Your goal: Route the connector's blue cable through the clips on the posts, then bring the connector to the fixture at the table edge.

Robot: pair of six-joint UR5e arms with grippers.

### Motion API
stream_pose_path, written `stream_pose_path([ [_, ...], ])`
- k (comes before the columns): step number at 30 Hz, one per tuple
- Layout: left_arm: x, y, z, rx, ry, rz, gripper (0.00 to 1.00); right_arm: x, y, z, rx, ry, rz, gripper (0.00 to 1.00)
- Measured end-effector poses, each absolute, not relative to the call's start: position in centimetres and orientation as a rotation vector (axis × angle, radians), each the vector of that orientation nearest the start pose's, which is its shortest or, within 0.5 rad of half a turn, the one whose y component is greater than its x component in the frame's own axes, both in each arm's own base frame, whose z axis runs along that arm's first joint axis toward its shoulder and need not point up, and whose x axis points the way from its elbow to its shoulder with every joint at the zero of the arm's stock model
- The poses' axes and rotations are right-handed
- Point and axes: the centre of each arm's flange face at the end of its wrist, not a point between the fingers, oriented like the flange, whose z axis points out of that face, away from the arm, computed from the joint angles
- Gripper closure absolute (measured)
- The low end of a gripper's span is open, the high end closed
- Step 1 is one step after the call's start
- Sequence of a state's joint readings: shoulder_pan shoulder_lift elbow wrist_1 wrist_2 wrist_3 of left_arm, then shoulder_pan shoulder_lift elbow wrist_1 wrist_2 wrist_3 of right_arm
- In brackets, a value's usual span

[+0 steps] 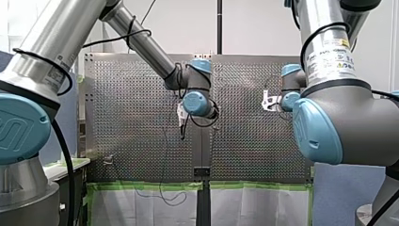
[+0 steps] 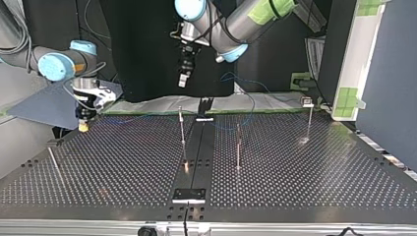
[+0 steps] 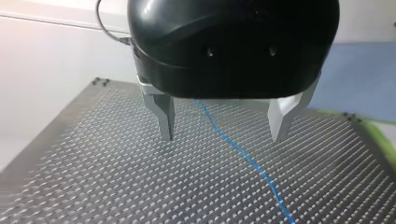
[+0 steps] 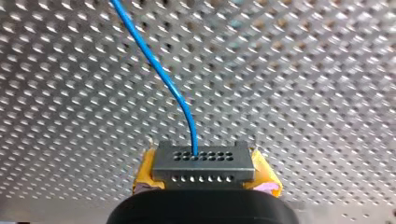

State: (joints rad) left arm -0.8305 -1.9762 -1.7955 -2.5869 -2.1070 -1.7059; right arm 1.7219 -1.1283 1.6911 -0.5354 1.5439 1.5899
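Right claw (image 4: 204, 171), yellow-padded, clamps 1 grey holed connector (image 4: 203, 161), 1 blue cable (image 4: 159, 70); left claw (image 3: 223, 134) gapes over perforated bench (image 3: 93, 177).

connector (image 4: 203, 163) sits in my right gripper (image 4: 205, 173); cable (image 4: 159, 74) leaves it toward eleven o'clock, lying on the table (image 3: 93, 177) below my left gripper (image 3: 223, 138).

The front view looks from behind and above the arms (image 1: 141, 44) over the perforated bench (image 1: 141, 141), the top view faces them low from across it, and the wrist views sit close behind my left pincer (image 3: 223, 138) and my right pincer (image 4: 205, 182), both catching the blue cable (image 3: 243, 154).
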Motion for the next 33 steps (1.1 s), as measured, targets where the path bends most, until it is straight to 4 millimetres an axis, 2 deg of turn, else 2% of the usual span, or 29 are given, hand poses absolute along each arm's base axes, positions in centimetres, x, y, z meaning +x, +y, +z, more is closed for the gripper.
stream_pose_path([
  [9,30.6,-44.4,23.5,0.019,1.577,-0.322,0.0,20.2,-58.5,26.0,1.329,-1.177,1.294,1.0],
  [16,28.9,-42.3,24.5,-0.06,1.55,-0.32,0.0,17.7,-58.6,26.0,1.315,-1.224,1.204,1.0],
  [23,27.0,-40.2,25.4,-0.113,1.527,-0.298,0.0,15.4,-59.6,26.2,1.281,-1.217,1.2,1.0],
  [27,26.0,-39.0,25.6,-0.123,1.522,-0.285,0.0,14.4,-60.4,26.7,1.261,-1.185,1.218,1.0],
  [33,24.5,-37.8,24.5,-0.138,1.523,-0.256,0.0,13.3,-61.3,27.6,1.252,-1.145,1.248,1.0],
])
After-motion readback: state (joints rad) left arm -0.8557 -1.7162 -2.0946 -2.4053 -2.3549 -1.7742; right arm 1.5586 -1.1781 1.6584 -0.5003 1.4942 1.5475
